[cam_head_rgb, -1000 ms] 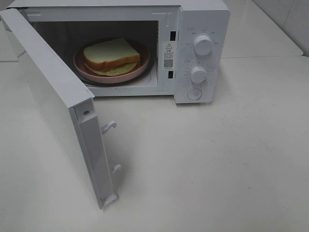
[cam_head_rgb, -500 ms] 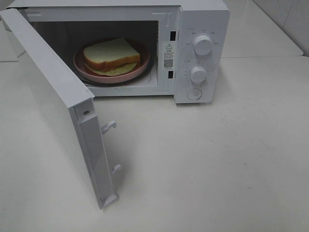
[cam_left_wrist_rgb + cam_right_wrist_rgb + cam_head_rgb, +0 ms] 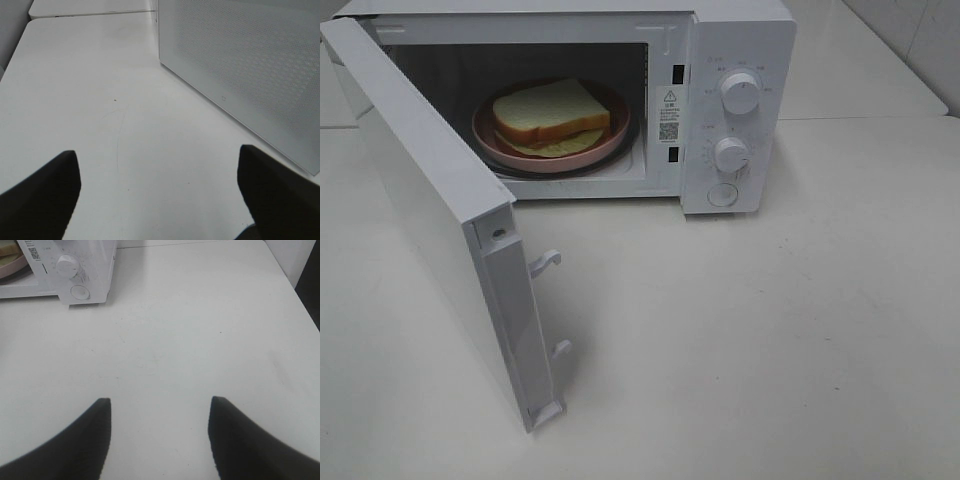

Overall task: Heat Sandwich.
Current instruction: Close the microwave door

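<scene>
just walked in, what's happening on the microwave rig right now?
Nothing is being handled. The white-bread sandwich sits on a round pink plate inside the white microwave, whose door stands wide open. Both arms are clear of it: the left claw is open over the white table near the door, and the right claw is part open over the bare table to the right of the microwave. The door is not yet closed.

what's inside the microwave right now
A sandwich lies on a round pink plate inside the open microwave. The top bread slice covers most of what lies beneath it, and the sandwich hides the plate's middle.
</scene>
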Robot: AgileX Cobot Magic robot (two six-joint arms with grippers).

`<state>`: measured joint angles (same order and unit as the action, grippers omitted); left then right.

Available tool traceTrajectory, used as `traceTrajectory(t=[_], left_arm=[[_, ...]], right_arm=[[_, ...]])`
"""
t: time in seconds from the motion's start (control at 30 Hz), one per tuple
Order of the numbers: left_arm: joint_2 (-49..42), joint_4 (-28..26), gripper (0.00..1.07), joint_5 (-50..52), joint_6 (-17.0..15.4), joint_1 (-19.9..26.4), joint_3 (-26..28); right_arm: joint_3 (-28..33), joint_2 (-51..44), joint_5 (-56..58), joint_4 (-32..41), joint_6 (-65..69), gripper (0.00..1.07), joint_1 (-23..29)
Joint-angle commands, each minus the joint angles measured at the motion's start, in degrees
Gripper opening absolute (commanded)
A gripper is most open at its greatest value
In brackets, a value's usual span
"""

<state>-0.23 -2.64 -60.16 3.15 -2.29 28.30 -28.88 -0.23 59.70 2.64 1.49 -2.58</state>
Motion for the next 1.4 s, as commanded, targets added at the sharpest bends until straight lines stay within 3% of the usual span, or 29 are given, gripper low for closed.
traceTrajectory(t=[0.03,0.47,0.67,1.1,1.4], left_arm=[[-0.1,-0.2,0.79,1.8,0.2,0.0,0.8],[11.6,-0.2,0.76,15.8,2.1,-0.5,1.4],[17.9,-0.5,0.76,25.7,3.9,-2.9,-2.0],[24.8,-4.0,0.76,48.5,3.8,-4.2,-9.2],[31.4,-3.9,0.7,57.2,3.8,-4.2,-10.1]], right_arm=[[0.1,-1.5,-0.3,-0.1,-1.0,0.58,0.1],[0.1,-1.5,-0.3,-0.1,-1.0,0.58,0.1],[0.1,-1.5,-0.3,-0.1,-1.0,0.58,0.1],[0.1,-1.5,-0.3,-0.1,-1.0,0.58,0.1],[0.1,-1.5,-0.3,-0.1,-1.0,0.58,0.1]])
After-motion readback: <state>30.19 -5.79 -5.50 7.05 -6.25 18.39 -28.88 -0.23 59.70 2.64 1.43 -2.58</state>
